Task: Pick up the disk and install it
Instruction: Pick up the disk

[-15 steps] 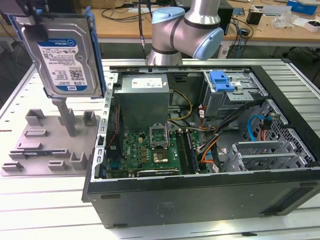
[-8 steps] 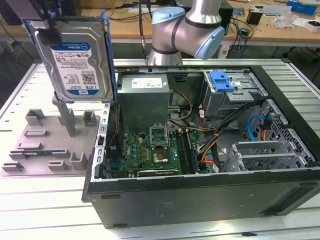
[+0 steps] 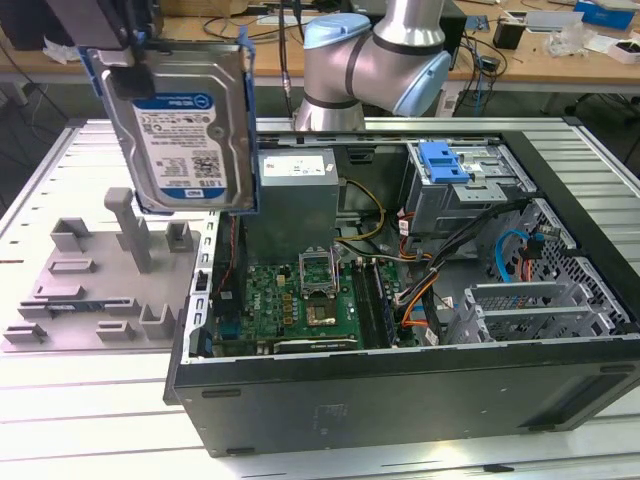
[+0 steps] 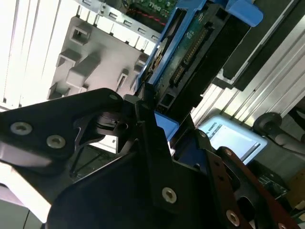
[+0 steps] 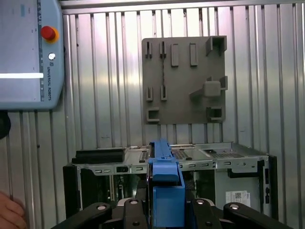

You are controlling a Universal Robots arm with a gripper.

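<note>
The disk (image 3: 185, 125), a silver-grey drive with a white-and-blue label in a blue carrier, hangs upright in the air at the exterior view's upper left. It is above the gap between the grey fixture tray (image 3: 90, 300) and the open computer case (image 3: 400, 385). My gripper (image 3: 128, 45) is shut on its top edge. In the second wrist view the disk (image 4: 190, 52) shows its connector edge, held by the black gripper (image 4: 169, 126). In the first wrist view the blue carrier (image 5: 164, 188) sits clamped in the gripper (image 5: 164, 207).
The case lies open with its motherboard (image 3: 300, 295), cables and a blue-topped drive bay (image 3: 445, 160) at the far right. The arm's base (image 3: 370, 70) stands behind it. A teach pendant (image 5: 28, 52) and a hand (image 5: 9, 212) are on the slatted table.
</note>
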